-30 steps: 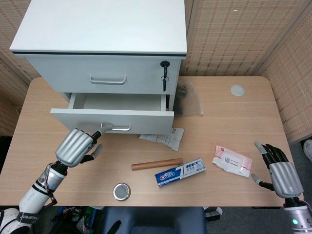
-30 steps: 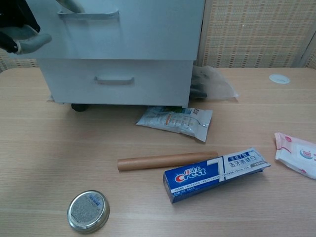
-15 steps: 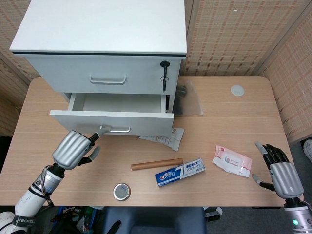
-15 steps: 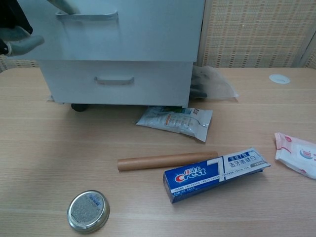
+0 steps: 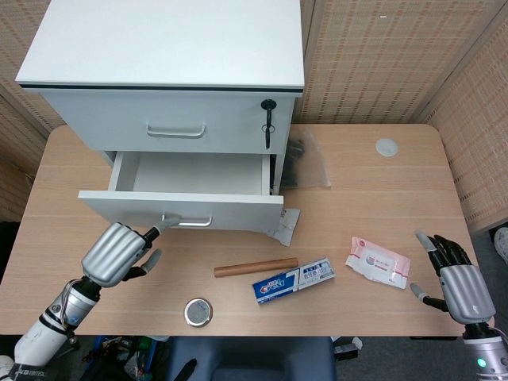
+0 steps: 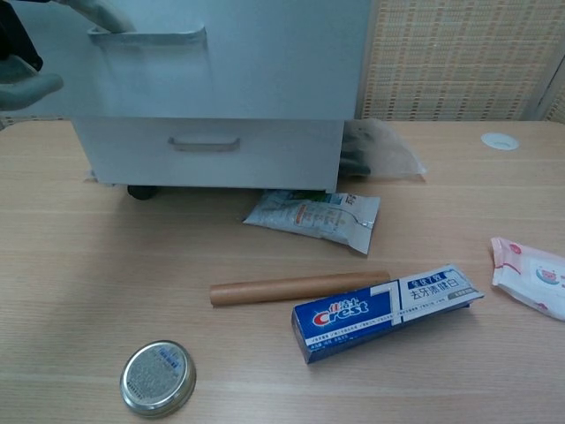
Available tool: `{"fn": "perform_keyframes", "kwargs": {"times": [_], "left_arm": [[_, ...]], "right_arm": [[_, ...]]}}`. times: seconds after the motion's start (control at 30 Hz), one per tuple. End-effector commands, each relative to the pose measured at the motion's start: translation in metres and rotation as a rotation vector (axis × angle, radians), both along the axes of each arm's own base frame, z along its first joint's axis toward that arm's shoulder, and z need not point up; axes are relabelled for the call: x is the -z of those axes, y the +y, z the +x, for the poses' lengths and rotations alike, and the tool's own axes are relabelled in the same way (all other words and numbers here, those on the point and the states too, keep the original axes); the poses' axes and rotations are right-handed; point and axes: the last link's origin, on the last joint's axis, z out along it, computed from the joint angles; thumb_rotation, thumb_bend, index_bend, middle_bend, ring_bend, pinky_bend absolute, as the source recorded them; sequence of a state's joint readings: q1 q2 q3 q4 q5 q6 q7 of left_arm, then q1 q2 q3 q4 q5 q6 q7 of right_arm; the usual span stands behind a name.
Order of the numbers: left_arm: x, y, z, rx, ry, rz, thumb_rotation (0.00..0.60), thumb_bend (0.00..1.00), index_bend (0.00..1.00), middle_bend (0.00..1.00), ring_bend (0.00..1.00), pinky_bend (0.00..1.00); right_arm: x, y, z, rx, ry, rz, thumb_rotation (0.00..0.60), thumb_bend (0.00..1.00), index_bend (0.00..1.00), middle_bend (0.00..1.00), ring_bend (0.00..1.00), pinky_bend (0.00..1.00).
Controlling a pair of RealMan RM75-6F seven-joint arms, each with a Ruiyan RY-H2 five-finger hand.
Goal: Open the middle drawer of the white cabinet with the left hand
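Note:
The white cabinet (image 5: 167, 48) stands at the back left of the table. Its middle drawer (image 5: 230, 208) is pulled out, its inside bare. My left hand (image 5: 115, 252) sits just in front of the drawer, with one finger hooked into the drawer's handle (image 5: 189, 221) at its left end. The chest view shows the same drawer front (image 6: 265, 53) overhanging the lower drawer (image 6: 265, 150), the hooked finger on the handle (image 6: 146, 35), and part of my left hand (image 6: 26, 78) at the left edge. My right hand (image 5: 459, 282) rests at the front right of the table, fingers apart and holding nothing.
A foil packet (image 5: 283, 228) lies partly under the open drawer. In front lie a wooden stick (image 5: 255, 267), a Crest box (image 5: 294, 279), a round tin (image 5: 198, 312) and a wipes pack (image 5: 376, 261). A plastic bag (image 5: 309, 159) lies beside the cabinet; a key (image 5: 268, 123) hangs from the top drawer.
The middle drawer has slid further out toward me, and my left hand has drawn back with its finger still in the handle. My right hand has not moved.

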State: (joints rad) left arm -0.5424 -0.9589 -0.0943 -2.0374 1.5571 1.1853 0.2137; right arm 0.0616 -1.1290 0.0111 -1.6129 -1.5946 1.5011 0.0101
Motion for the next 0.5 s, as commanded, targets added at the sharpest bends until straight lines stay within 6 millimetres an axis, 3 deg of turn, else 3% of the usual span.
{"fn": "perform_keyframes", "kwargs": {"times": [0.03, 0.5], "left_arm": [[-0.001, -0.004, 0.0, 0.003, 0.005, -0.002, 0.6, 0.5, 0.18, 0.92, 0.96, 1.0], [-0.007, -0.021, -0.006, 0.009, 0.025, -0.009, 0.6, 0.5, 0.18, 0.92, 0.96, 1.0]], "right_arm": [[0.0, 0.0, 0.0, 0.0, 0.0, 0.0, 0.6, 0.19, 0.0, 0.15, 0.09, 0.12], [-0.001, 0.0, 0.001, -0.005, 0.001, -0.002, 0.6, 0.19, 0.0, 0.15, 0.09, 0.12]]}}
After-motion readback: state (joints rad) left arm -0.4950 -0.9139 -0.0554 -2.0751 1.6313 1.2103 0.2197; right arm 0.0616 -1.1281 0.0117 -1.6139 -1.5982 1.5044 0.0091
